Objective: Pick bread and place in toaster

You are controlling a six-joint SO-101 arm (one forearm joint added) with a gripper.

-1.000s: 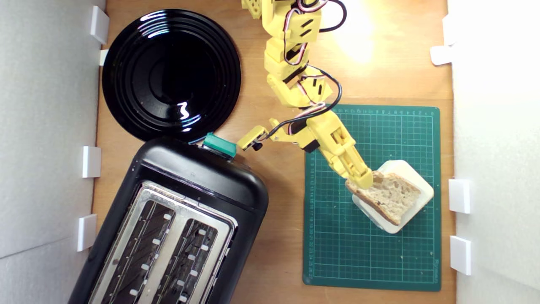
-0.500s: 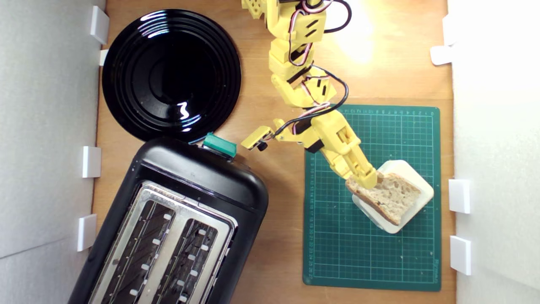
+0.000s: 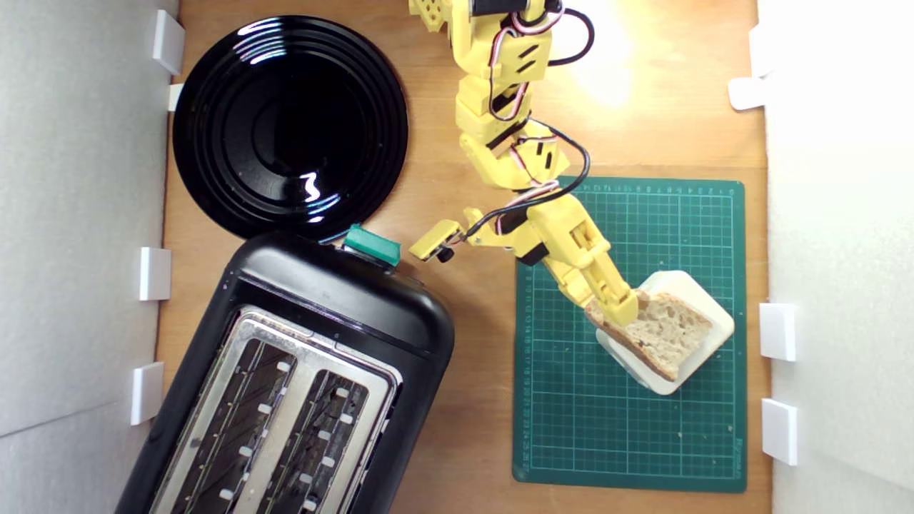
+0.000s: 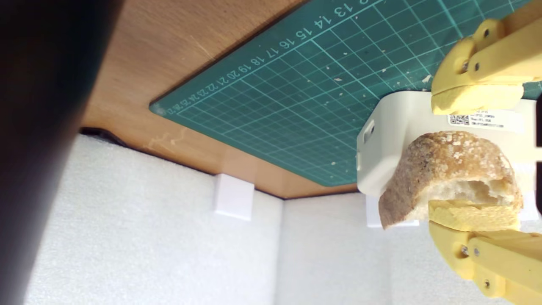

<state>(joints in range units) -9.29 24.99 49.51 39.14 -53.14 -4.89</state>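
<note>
Jaws of the gripper (image 4: 474, 156) straddle the bread (image 3: 660, 332), parted, one touching its crumb; bread on cream block (image 3: 703, 296), toaster (image 3: 285, 385) at 9 o'clock.

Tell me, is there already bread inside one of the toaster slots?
No, both slots of the toaster show only bare wire, and the bread lies on the white block.
</note>
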